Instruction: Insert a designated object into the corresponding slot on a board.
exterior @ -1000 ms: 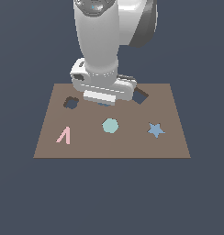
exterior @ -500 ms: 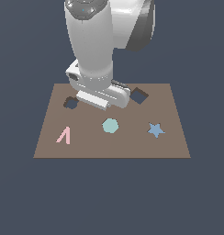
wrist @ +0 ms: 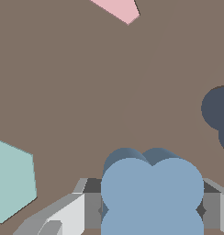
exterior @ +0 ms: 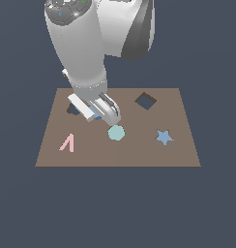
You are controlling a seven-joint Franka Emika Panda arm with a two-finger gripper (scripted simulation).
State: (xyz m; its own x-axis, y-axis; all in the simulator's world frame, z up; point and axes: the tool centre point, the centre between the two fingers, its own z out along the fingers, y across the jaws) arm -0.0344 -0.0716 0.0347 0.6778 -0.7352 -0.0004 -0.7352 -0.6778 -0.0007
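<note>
Above the brown board [exterior: 139, 145], the gripper [exterior: 98, 114] clasps the blue lobed piece [wrist: 152, 193] near its slot [wrist: 219, 112].

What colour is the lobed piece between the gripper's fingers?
Medium blue: the clover-shaped piece shows best in the wrist view.

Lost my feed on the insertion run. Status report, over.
Gripper shut on the blue clover piece. Piece low over the board, not yet at the clover slot. Teal polygon close beside the fingers; path to slot looks unobstructed.
</note>
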